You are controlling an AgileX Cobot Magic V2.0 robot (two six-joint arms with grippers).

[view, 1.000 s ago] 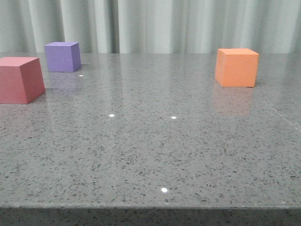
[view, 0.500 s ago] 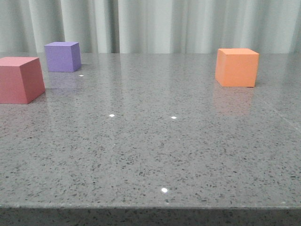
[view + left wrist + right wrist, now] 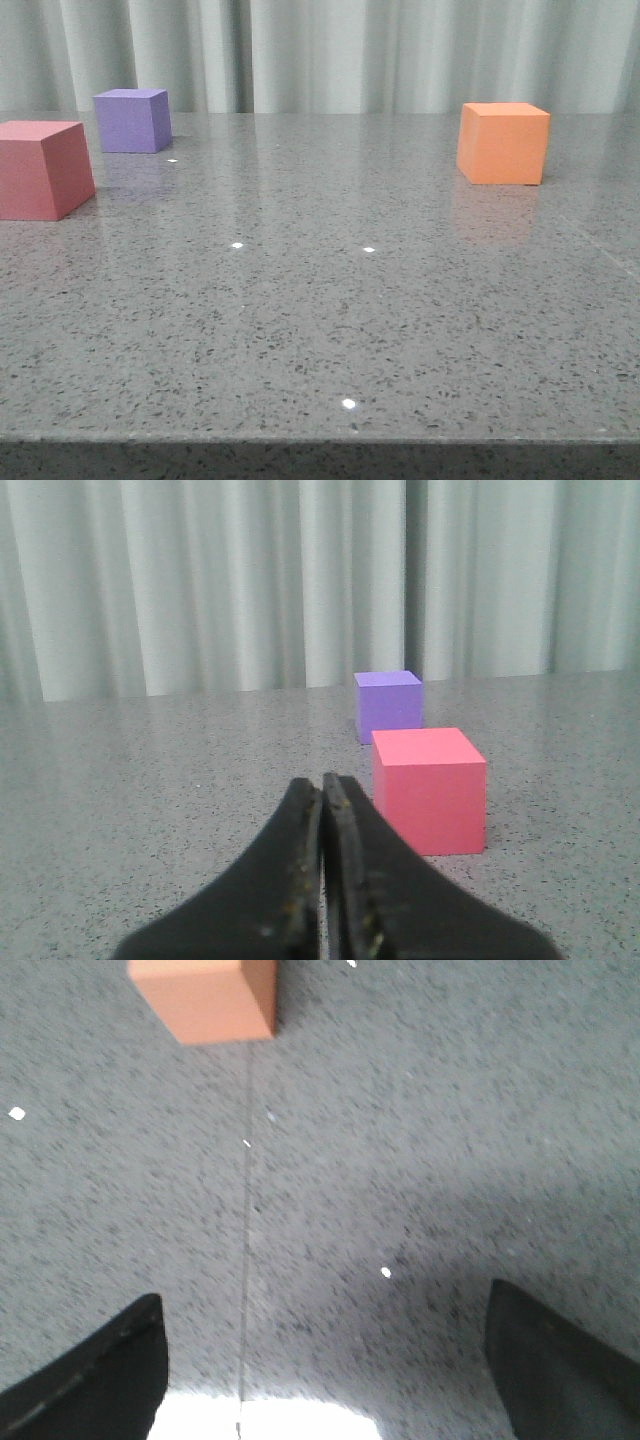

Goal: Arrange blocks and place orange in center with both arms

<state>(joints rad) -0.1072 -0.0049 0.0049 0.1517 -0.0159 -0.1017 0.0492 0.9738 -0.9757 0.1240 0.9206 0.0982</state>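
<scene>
Backdrop: pale pleated curtain [image 3: 330, 50] hanging behind the far edge of the worktop.
Worktop [image 3: 320, 320]: grey speckled stone, glossy, with small bright light spots; a thin seam line runs across it in the right wrist view.
Orange cube [image 3: 503, 142]: toward the far right corner, upright, alone, well apart from the other two; also at the frame edge of the right wrist view [image 3: 205, 998].
Pink-red cube [image 3: 42, 168]: at the left edge, nearer than the purple one; upright.
Purple cube [image 3: 132, 120]: far left corner, just behind the pink-red cube, not touching it.
Left gripper [image 3: 322, 810]: jaws pressed together, holding nothing, low over the worktop, near the pink-red cube [image 3: 430, 788] with the purple cube [image 3: 388, 704] beyond.
Right gripper [image 3: 325, 1360]: jaws spread wide, empty, above bare worktop, well apart from the orange cube.
</scene>
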